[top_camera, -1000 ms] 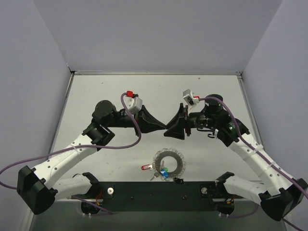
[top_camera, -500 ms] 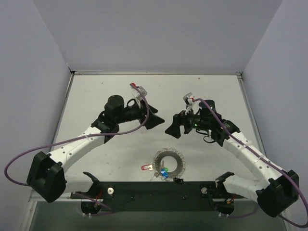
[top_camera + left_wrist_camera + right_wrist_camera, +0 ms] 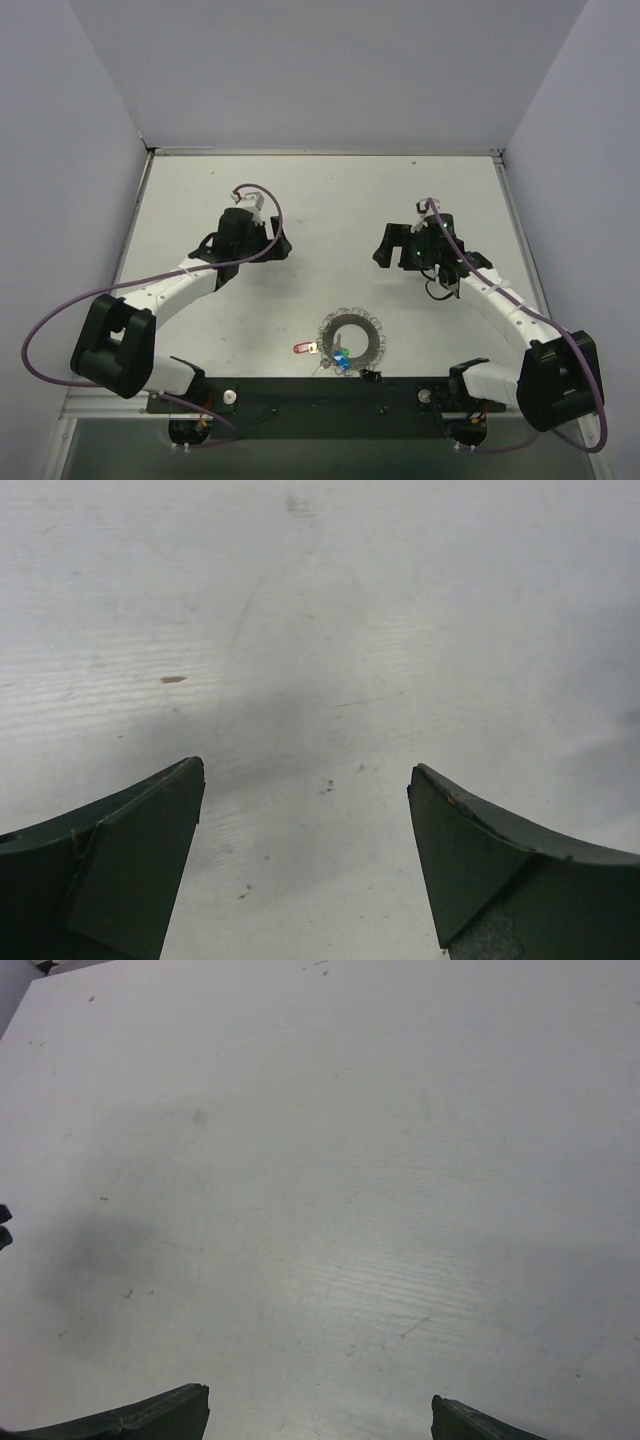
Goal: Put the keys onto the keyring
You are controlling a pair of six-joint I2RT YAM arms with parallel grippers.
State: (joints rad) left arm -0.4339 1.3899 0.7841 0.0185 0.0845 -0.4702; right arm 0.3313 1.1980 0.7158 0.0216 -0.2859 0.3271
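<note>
White table (image 3: 330, 195), matte, with faint scratches and dark specks. Small brown mark (image 3: 172, 679) on it in left wrist view. Back wall (image 3: 320, 70), left wall (image 3: 60, 180), right wall (image 3: 590, 170) pale grey, enclosing table. Black plate (image 3: 330, 392) along near edge.

Whether the small red-, blue- and green-headed keys (image 3: 340, 358) are threaded on the silvery coiled keyring (image 3: 375, 338) is too small to tell.

The keyring (image 3: 373, 331) is silvery, the keys (image 3: 341, 359) red, blue and green, the table (image 3: 330, 200) white
</note>
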